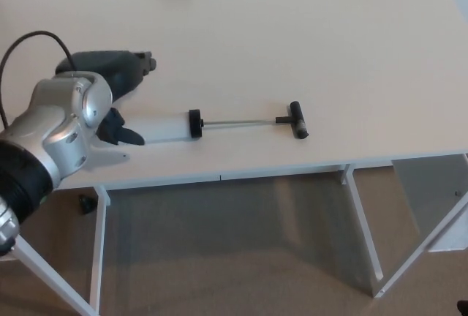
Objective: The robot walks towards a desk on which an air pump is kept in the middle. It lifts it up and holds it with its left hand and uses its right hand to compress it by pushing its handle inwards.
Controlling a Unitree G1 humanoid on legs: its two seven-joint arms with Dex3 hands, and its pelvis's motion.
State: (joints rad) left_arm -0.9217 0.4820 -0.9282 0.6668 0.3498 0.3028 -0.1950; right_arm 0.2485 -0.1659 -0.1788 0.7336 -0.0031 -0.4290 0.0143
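Pump lying flat on the desk, center-left of frame, near the front edge. Clear barrel pointing left, rod pulled out to the right, black T-handle at center-right. Left hand down at the barrel's left end, left-middle of frame, covering it. Can't tell if actually gripping or just resting there. Right hand barely in frame, just a dark tip at the bottom-right corner.

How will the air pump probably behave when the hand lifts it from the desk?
The air pump looks stiff and probably light: a slim translucent barrel, thin rod. Held at the barrel by the left hand, the extended T-handle end may sag. The round barrel might roll, though the handle would limit that.
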